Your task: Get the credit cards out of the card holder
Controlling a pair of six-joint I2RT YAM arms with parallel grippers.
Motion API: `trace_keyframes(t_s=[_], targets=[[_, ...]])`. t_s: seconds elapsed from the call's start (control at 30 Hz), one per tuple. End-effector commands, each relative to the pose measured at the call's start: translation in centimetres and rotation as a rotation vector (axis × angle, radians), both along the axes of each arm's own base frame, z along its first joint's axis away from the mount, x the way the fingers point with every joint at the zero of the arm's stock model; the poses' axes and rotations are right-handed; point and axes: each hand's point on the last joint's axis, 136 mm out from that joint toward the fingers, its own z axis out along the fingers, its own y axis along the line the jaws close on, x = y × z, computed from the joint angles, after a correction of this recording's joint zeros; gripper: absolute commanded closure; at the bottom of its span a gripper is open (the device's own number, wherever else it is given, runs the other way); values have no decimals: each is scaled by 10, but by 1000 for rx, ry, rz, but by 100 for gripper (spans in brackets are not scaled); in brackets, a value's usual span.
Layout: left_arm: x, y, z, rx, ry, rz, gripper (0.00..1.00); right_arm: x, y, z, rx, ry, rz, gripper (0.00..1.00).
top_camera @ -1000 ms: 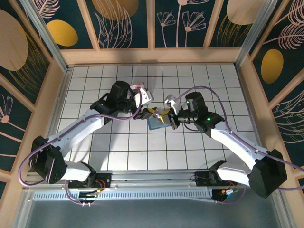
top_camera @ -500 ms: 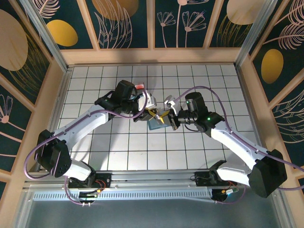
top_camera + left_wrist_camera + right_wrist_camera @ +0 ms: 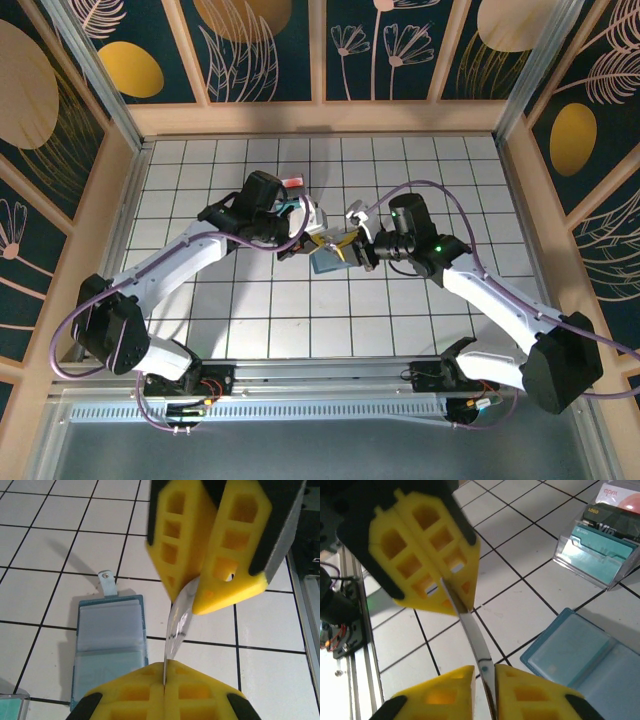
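Observation:
The card holder (image 3: 109, 639) lies open and flat on the tiles, slate-blue with pale pockets; it is also in the right wrist view (image 3: 582, 655) and under both grippers from above (image 3: 325, 263). One credit card (image 3: 179, 622), seen edge-on and bowed, spans between the two grippers above the table. My left gripper (image 3: 164, 664) is shut on one end of it. My right gripper (image 3: 487, 669) stands slightly open around the other end; the card (image 3: 479, 647) rests against one finger with a gap beside the other.
A clear plastic box (image 3: 600, 542) with teal, black and red cards stands on the tiles behind the card holder; its red top shows past the left arm (image 3: 293, 182). A wooden rim (image 3: 320, 118) encloses the white tiled table.
My left gripper has closed onto the card. My right gripper's jaws, shut on it before, have parted a little. The left arm shifted slightly.

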Motion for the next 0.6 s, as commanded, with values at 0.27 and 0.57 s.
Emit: trace_keyframes(t_s=[0.27,0.57], targets=[[-8,11,56,-347,-84,191,100,10,-39,79,294,-258,-169,33],[-38,21,90,-568,-25,183,100,-16,-37,95,470,-254,-9,32]])
